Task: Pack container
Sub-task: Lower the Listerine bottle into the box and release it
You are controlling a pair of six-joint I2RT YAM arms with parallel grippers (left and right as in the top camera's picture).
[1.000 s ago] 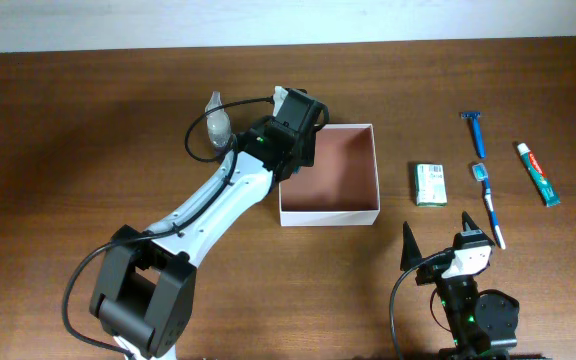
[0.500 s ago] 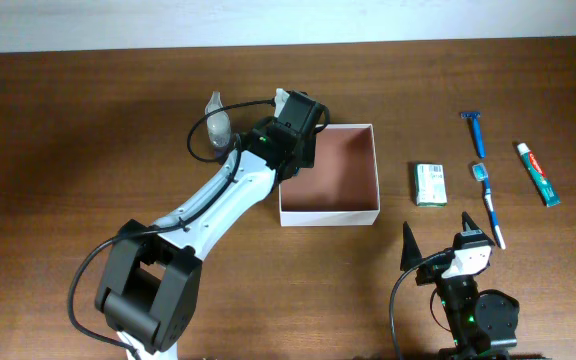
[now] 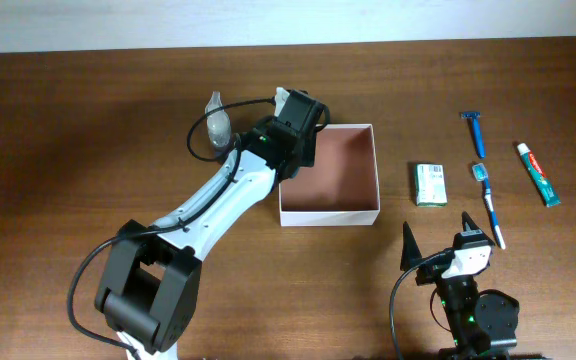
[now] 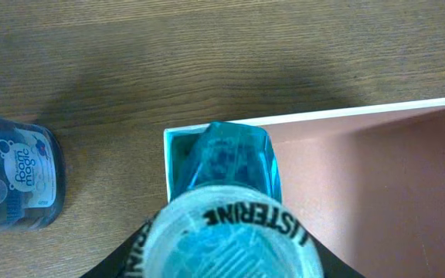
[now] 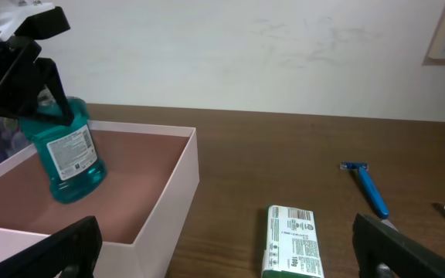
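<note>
The container (image 3: 328, 214) is a square white-walled box with a pinkish-brown inside, at the table's middle. It also shows in the left wrist view (image 4: 377, 116) and the right wrist view (image 5: 180, 193). My left gripper (image 3: 294, 140) is opening around a blue Listerine mouthwash bottle (image 5: 66, 158). The bottle is tilted in the container's far left corner, with the base low inside. In the left wrist view the bottle (image 4: 230, 166) fills the space between the fingers (image 4: 230, 259). My right gripper (image 3: 438, 242) is open and empty near the front edge; it also shows in the right wrist view (image 5: 230, 259).
A green-white packet (image 3: 429, 184) lies right of the container. Further right lie a blue razor (image 3: 476, 130), a toothbrush (image 3: 488, 205) and a toothpaste tube (image 3: 538, 173). A clear blue soap bottle (image 3: 216, 125) lies left of the container, also in the left wrist view (image 4: 14, 181).
</note>
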